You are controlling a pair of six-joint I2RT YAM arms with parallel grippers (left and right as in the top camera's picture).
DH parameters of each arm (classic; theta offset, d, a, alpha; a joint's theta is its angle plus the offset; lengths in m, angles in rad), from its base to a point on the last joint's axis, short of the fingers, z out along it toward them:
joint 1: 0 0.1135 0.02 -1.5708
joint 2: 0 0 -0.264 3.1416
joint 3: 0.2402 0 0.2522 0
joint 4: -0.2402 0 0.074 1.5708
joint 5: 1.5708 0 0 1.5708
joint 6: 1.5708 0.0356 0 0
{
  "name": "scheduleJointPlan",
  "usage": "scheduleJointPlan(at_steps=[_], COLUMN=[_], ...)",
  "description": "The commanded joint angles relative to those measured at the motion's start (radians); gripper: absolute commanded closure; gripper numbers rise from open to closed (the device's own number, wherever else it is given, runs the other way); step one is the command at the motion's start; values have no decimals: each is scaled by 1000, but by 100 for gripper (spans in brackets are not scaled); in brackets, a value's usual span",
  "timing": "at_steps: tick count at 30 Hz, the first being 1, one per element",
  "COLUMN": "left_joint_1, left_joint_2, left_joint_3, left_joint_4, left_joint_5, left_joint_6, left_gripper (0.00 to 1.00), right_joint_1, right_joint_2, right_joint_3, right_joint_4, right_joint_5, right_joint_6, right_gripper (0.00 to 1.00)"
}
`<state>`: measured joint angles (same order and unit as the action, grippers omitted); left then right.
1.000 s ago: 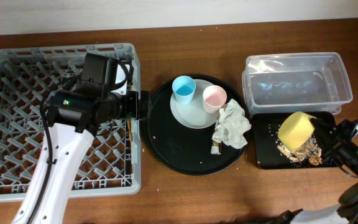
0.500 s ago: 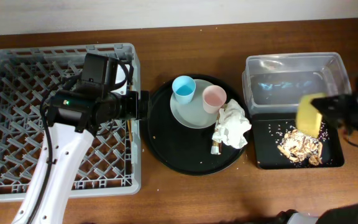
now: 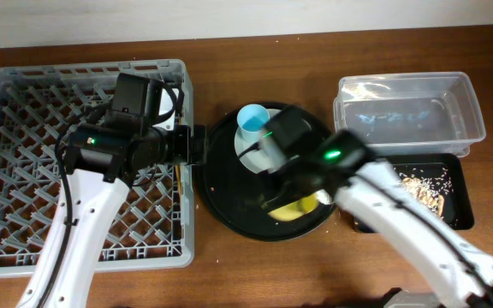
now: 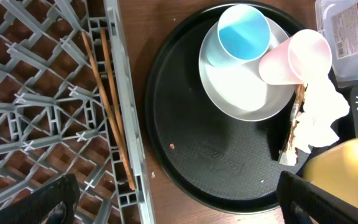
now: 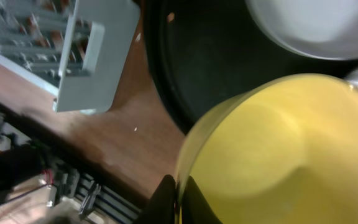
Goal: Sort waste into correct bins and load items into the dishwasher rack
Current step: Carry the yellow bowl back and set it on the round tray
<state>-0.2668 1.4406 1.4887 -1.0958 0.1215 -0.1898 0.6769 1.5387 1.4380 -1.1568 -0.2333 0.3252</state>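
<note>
My right gripper [image 5: 179,202] is shut on the rim of the yellow bowl [image 5: 278,149], which hangs well above the front right of the round black tray [image 3: 229,197], the bowl [image 3: 294,208] blurred by motion. The blue cup [image 4: 244,31] and pink cup [image 4: 294,56] stand on the pale plate [image 4: 241,87]. Beside them lie the white napkin [image 4: 319,115] and the brown wrapper [image 4: 289,146]. The chopsticks [image 4: 110,106] rest along the right edge of the grey rack [image 3: 84,70]. My left gripper [image 4: 179,211] hovers open over the gap between rack and tray.
The clear tub [image 3: 409,111] stands at the back right. In front of it the black rectangular tray [image 3: 452,214] holds food scraps [image 3: 424,181]. My right arm crosses over the napkin and pink cup in the overhead view. Bare wood lies along the table's front.
My right arm swung left from the black rectangular tray to the round tray, carrying the yellow bowl; the scraps stayed in the rectangular tray. The left arm has not moved.
</note>
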Motion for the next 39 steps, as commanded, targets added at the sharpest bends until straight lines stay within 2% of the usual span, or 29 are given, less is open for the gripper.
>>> scheduleJointPlan(at_steps=[1,8,14,16,18,22,25,28,31,34,39], left_joint_1=[1,1,1,1,1,1,1,1,1,1,1], left_joint_2=[1,1,1,1,1,1,1,1,1,1,1], left_joint_3=[12,12,12,12,12,12,12,12,12,12,12], left_joint_4=[2,2,2,2,2,2,2,2,2,2,2], left_joint_5=[6,6,6,6,6,6,6,6,6,6,6], left_joint_6=[5,5,5,5,5,5,5,5,5,5,5], left_gripper=[1,1,1,1,1,1,1,1,1,1,1], right_joint_1=[102,147,146,148,144,64,-16,-66,-61,-48,8], right_joint_2=[100,274,278,278,278,278,278,278,278,278,278], right_joint_3=[-3,-3,-2,-2,-2,-2,-2,-2,-11,-44,-189], right_joint_4=[47,127,135,115,93,61,61,41,9,25,220], right_joint_5=[123,123,167,167,185,209,97,-128,-372,-531,-694], right_joint_6=[77,72,72,73,74,79,77,-23,-165,-221,-212], right_gripper=[92,92,91,96,96,96,96,96,96,96,96])
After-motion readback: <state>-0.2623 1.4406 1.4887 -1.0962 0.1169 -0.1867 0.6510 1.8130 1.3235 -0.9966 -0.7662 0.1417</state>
